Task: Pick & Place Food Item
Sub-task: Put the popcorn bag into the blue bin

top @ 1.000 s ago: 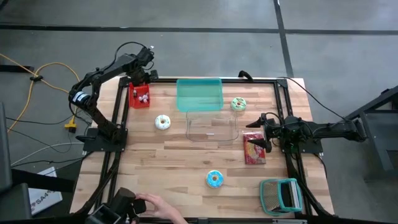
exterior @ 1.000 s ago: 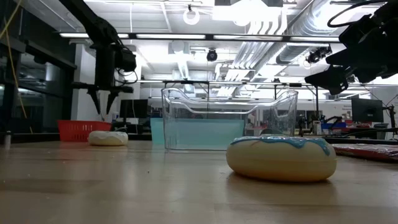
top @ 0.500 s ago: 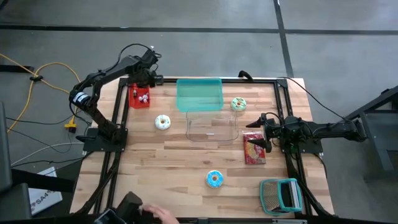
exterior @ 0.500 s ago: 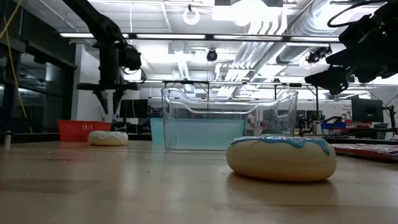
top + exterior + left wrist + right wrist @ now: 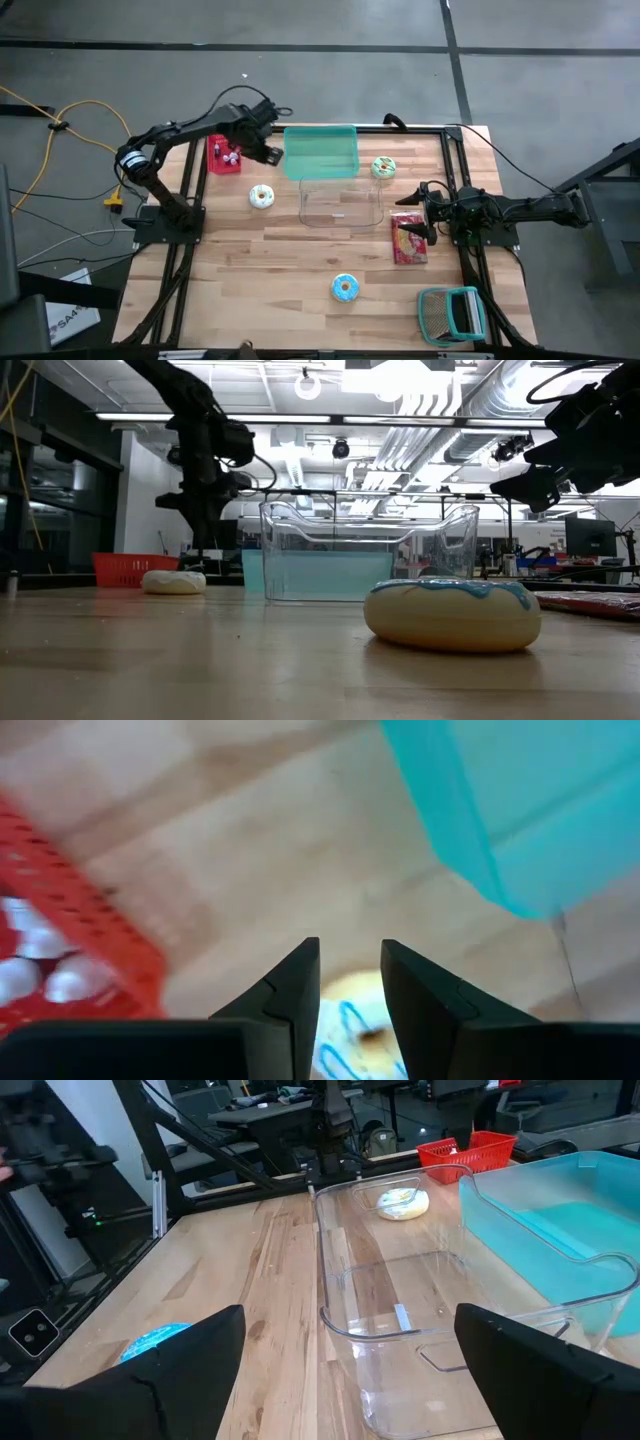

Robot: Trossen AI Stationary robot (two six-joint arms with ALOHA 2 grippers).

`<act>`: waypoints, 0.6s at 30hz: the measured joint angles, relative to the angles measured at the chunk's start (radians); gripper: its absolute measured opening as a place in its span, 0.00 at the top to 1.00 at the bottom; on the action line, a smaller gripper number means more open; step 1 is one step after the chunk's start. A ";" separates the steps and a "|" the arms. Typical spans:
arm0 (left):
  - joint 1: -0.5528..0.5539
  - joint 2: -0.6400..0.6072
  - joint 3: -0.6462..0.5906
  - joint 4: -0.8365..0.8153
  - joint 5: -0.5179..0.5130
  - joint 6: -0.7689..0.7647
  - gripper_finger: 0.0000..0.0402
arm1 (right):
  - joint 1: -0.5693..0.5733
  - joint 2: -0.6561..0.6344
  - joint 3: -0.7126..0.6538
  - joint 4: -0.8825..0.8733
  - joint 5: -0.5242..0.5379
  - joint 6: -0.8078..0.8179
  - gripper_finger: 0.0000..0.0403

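The left gripper (image 5: 268, 153) hangs near the table's far-left corner, between the red mesh basket (image 5: 222, 158) and the teal plastic bin (image 5: 321, 152), its narrowly parted fingers holding nothing. The likeliest target, a round white-iced doughnut with blue drizzle (image 5: 262, 196), lies just toward the table's near edge from it, so the left arm is far nearer. The right gripper (image 5: 418, 214) waits wide open and empty by the right edge.
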 joint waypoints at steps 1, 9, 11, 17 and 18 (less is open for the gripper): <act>-0.020 0.000 0.000 -0.002 0.000 0.000 0.74 | 0.000 0.000 0.000 0.000 0.000 0.000 0.13; -0.145 0.000 0.000 -0.063 0.000 -0.001 0.74 | 0.000 0.000 0.000 0.000 0.000 0.000 0.13; -0.167 0.000 0.000 -0.085 0.001 -0.002 0.74 | 0.000 0.000 0.000 0.000 0.000 0.000 0.13; -0.228 0.000 0.000 -0.101 0.063 -0.003 0.74 | 0.000 0.000 0.000 0.000 0.000 0.000 0.13; -0.241 0.000 0.000 -0.101 0.076 -0.004 0.74 | 0.000 0.000 0.000 0.000 0.000 0.000 0.13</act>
